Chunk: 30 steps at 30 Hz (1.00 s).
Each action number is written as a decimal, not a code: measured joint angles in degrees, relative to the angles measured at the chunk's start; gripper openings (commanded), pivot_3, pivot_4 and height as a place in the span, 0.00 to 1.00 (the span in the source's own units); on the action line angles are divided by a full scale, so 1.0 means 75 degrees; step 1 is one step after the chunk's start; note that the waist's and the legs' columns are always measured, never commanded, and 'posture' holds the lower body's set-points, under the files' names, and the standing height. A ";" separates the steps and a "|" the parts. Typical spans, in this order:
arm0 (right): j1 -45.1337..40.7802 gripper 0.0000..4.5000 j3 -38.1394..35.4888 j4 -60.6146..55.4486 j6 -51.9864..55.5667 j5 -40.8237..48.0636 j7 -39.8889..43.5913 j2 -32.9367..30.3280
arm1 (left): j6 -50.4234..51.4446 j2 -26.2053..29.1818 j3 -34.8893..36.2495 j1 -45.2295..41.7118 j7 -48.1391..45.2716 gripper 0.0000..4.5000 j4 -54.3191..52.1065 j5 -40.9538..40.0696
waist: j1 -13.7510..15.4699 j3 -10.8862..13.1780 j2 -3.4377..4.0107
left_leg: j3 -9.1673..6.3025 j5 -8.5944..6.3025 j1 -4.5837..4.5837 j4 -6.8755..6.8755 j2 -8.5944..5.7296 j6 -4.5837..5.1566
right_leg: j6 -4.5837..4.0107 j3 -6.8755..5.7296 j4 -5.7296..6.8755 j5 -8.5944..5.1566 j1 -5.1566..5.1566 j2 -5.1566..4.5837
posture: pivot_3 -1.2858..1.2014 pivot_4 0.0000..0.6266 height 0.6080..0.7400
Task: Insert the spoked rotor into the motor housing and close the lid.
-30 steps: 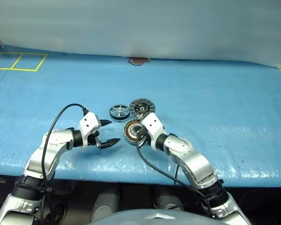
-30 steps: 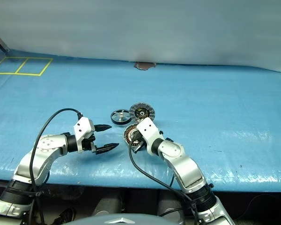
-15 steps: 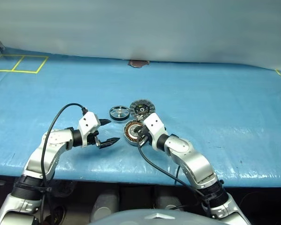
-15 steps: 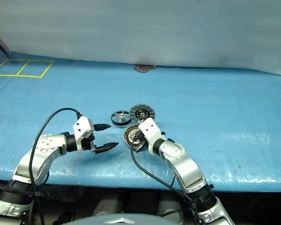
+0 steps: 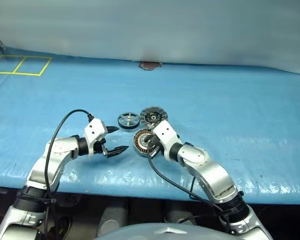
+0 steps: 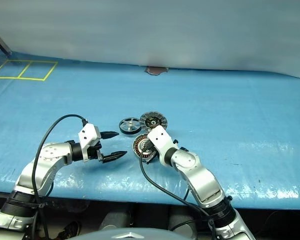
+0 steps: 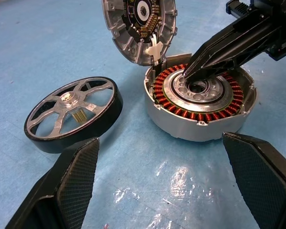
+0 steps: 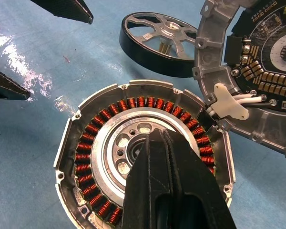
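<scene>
So the round shallow silver-grey motor housing [image 7: 200, 102] with its ring of coppery-brown windings is sitting on the blue tarp-covered table [image 5: 230, 105], lid still open. The grey round lid [image 7: 139, 27] is lying tipped back at the housing's far rim, inner face showing, with white wires running from it into the housing.

The right gripper [image 8: 155, 140] is pinched fully shut, its two black fingers pressed together, and the tip is poking down right at the hole in the housing's silver centre. Can't tell for sure whether it's actually touching metal or just hovering over it.

The small flat spoked rotor [image 7: 71, 113], dark outer ring with silvery spokes and hub, is lying flat on the tarp just beside the housing, on the robot's left of it, not touching it.

The left gripper [image 5: 115, 140] is hanging wide open near the rotor and housing, holding nothing, its fingers [image 7: 74, 179] spread well apart.
</scene>
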 measured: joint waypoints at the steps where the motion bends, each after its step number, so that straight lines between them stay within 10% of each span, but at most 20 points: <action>1: -0.0011 0.01 0.0004 -0.0044 0.0066 -0.0001 0.0000 -0.0003 | -0.0006 0.0000 0.0000 0.0000 0.0000 1.00 0.0000 0.0000 | 0.0000 0.0006 0.0001 | 0.0000 0.0000 -0.0001 -0.0001 -0.0002 0.0000 | 0.0000 0.0000 0.0000 -0.0001 0.0000 0.0000 | 0.52 0.24 1.00; 30: 0.0075 0.01 0.0278 0.0121 -0.0155 -0.0159 0.0043 -0.0137 | -0.0049 0.0011 0.0001 0.0001 -0.0016 1.00 0.0000 0.0002 | -0.0010 -0.0008 -0.0023 | -0.0002 -0.0004 0.0050 0.0004 0.0020 -0.0006 | 0.0002 -0.0002 -0.0001 -0.0011 0.0023 0.0002 | 0.52 0.24 1.00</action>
